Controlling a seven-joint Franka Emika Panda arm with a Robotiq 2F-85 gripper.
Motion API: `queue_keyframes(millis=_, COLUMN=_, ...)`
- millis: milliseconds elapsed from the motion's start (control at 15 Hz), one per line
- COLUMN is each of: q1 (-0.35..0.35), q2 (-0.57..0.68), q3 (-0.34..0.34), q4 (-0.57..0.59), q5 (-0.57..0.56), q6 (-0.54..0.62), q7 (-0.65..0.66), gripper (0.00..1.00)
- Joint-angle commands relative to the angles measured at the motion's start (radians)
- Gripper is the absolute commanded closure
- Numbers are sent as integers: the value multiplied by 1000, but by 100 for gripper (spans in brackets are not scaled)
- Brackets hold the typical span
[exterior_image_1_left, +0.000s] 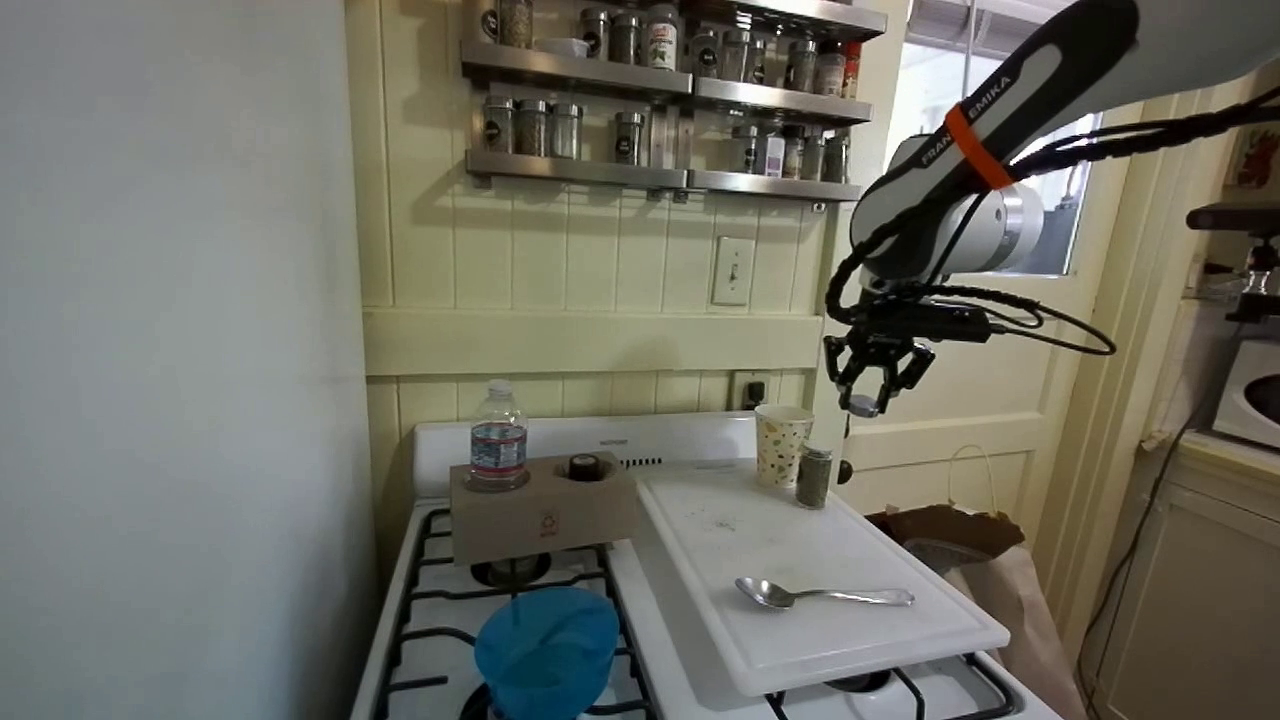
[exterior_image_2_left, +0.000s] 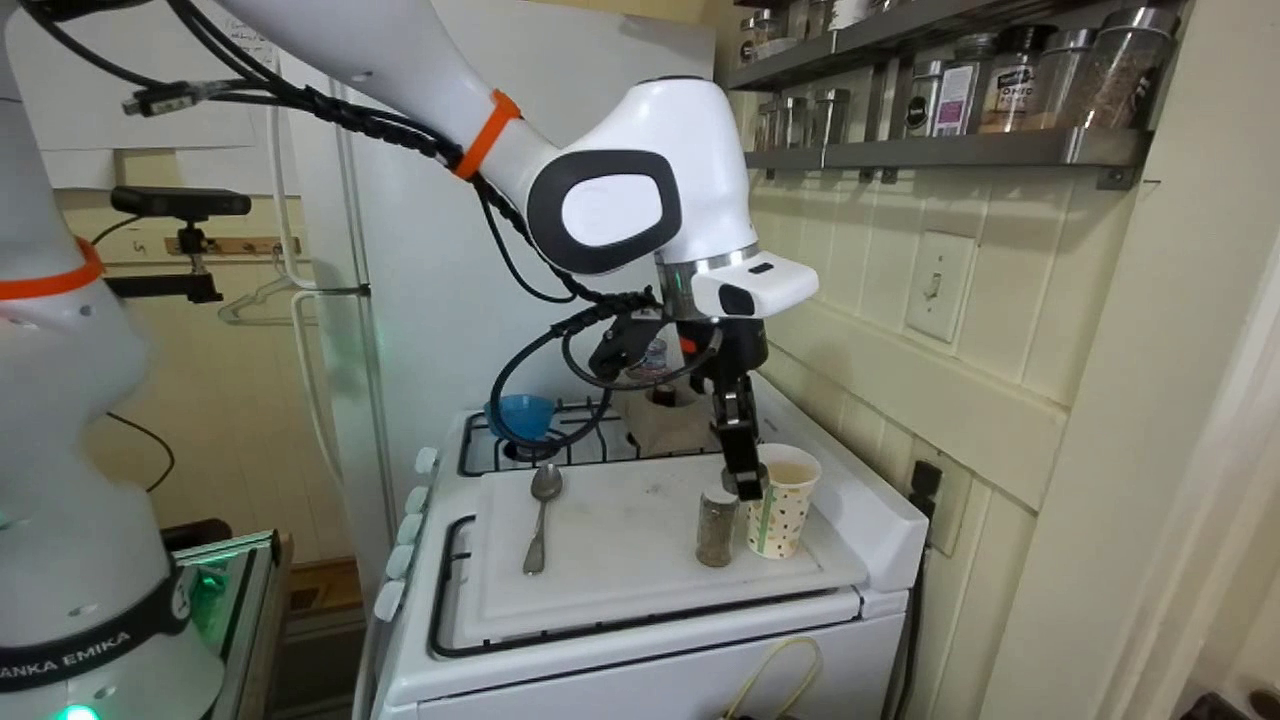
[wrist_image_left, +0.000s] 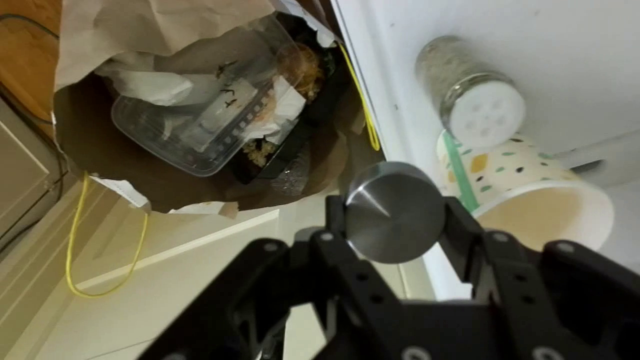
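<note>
My gripper (wrist_image_left: 395, 215) is shut on a round, shiny metal lid (wrist_image_left: 395, 220), one finger pressed to each side of it. In an exterior view the gripper (exterior_image_1_left: 864, 396) holds the lid in the air, higher than the patterned paper cup (exterior_image_1_left: 780, 448) and beyond the board's right edge. Close beside that cup stands a small glass shaker (exterior_image_1_left: 814, 480) with greenish-grey contents; its white perforated top (wrist_image_left: 486, 114) shows in the wrist view. Both rest on a white cutting board (exterior_image_1_left: 830, 545), where a metal spoon (exterior_image_1_left: 800, 594) also lies. In an exterior view the gripper (exterior_image_2_left: 742, 485) partly overlaps the cup (exterior_image_2_left: 782, 515).
Left of the board, a cardboard holder (exterior_image_1_left: 545, 515) carries a water bottle (exterior_image_1_left: 498, 445). A blue bowl (exterior_image_1_left: 548, 645) sits over the burners. An open paper bag (wrist_image_left: 150, 30) of rubbish stands beside the stove. Spice shelves (exterior_image_1_left: 575, 170) hang on the back wall.
</note>
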Motion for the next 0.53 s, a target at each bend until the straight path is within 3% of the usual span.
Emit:
queue_keyframes(millis=0, q1=-3, q2=46, q3=-3, q4=28, q5=-47, q6=4, q7=69, gripper=76)
queue_keyframes(millis=267, q1=16, q2=79, q3=8, q4=30, q5=26, q6=71, q7=78, gripper=76)
queue_keyframes(millis=467, q1=34, q2=88, q3=18, q4=31, q5=42, q6=51, q7=82, gripper=76)
